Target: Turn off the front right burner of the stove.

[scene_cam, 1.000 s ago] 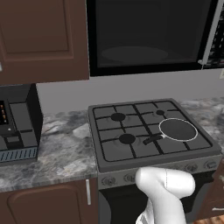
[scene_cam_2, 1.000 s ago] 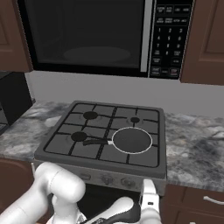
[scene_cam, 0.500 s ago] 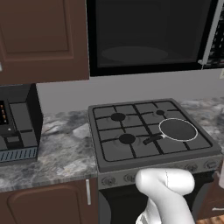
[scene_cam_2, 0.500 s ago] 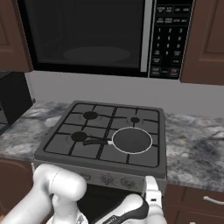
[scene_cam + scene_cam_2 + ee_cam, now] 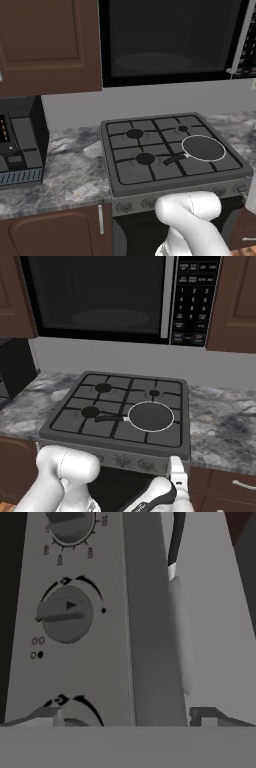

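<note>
**Hand climbs to the knob row at the stove's right end**

The dark grey four-burner gas stove (image 5: 70, 432) stands with black cross-bar grates on top and a row of small round knobs along its front edge. A white-rimmed dark round pan (image 5: 151, 417) sits over the stove's front right corner. It covers the front right burner (image 5: 172, 433), of which only the framing grate bars show.

Over the last second the white arm has edged its hand up slightly, just below the right end of the front panel.

The gripper (image 5: 126, 717) now faces the panel at close range, jaws spread wide and holding nothing. One grey round knob with a raised bar (image 5: 65, 612) lies ahead of the fingertips, and the top of another (image 5: 72, 712) shows just inside the left fingertip.

The approach looks nearly done. Which knob serves the front right burner cannot be told, and none is yet gripped.
</note>
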### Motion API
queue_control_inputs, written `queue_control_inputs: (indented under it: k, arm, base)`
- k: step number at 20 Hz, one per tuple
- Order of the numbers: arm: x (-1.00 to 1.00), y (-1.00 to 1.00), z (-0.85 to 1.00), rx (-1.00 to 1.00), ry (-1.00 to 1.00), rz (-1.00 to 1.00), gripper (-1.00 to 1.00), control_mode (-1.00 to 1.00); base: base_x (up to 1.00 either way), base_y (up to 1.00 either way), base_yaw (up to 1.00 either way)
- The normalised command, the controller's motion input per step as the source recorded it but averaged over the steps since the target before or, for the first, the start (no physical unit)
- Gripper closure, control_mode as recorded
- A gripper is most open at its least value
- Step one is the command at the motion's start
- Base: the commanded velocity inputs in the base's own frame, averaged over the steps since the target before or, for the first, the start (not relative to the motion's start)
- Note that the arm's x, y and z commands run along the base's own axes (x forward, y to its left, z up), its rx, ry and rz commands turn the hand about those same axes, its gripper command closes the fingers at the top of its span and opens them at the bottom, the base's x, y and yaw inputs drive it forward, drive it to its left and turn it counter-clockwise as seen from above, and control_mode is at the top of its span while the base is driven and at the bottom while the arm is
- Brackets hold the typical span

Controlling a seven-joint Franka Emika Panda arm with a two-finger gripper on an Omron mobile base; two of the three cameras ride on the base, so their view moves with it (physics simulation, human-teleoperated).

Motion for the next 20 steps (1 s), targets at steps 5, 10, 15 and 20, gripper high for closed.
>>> queue_control_inputs:
  k: [5, 10, 15, 20]
  arm:
    - [0.01, -0.44, -0.29, 0.00, 0.00, 0.01, -1.00, -1.00]
    - [0.03, -0.24, -0.31, 0.00, 0.00, 0.02, -1.00, -1.00]
    - [0.29, 0.02, -0.13, 0.00, 0.00, 0.00, -1.00, -1.00]
    - [0.31, 0.09, -0.10, 0.00, 0.00, 0.00, -1.00, -1.00]
  base:
    - [0.00, 0.00, 0.00]
    - [0.00, 0.00, 0.00]
    - [0.00, 0.00, 0.00]
    - [0.00, 0.00, 0.00]
